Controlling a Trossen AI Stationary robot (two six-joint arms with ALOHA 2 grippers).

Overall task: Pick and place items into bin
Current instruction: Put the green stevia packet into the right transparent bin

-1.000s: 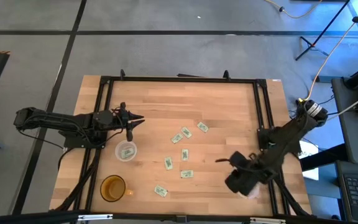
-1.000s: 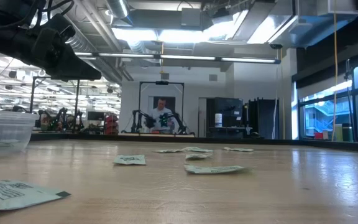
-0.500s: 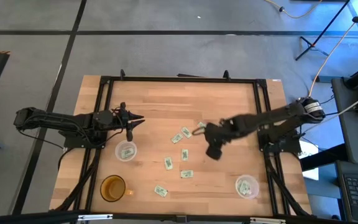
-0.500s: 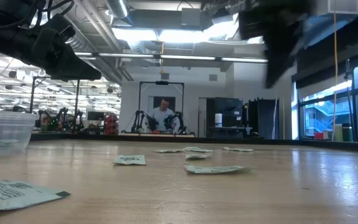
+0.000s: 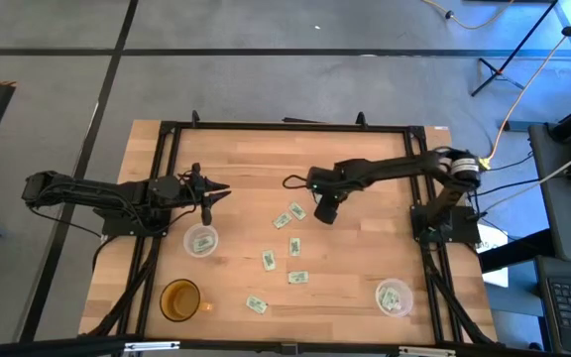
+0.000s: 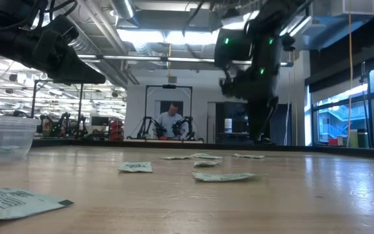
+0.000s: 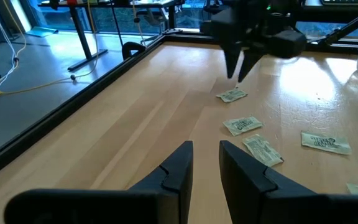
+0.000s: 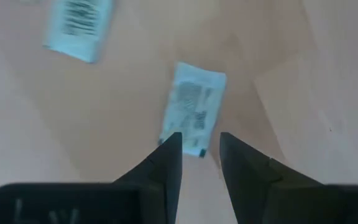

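Packets (image 5: 294,212) are lying flat on the wooden table (image 5: 246,159), most of them spread out in the middle. The right gripper (image 8: 196,163) is hanging just above one packet (image 8: 192,117), with its two fingers apart and nothing between them; that packet is showing right past the fingertips, and part of it is hiding behind the left finger. Another packet (image 8: 78,25) nearby is getting cut off at the picture's edge. From the table-level camera the right gripper (image 6: 262,123) is looking dark, so its fingers are hard to make out there. The left gripper (image 7: 205,163) is waiting over the left side of the table, fingers a little apart and holding nothing, with a clear cup (image 5: 200,241) just beside it. A second clear cup (image 5: 394,297) with packets inside is sitting well away from the right gripper, near the front right corner. An amber cup (image 5: 179,298) is standing near the front left corner.
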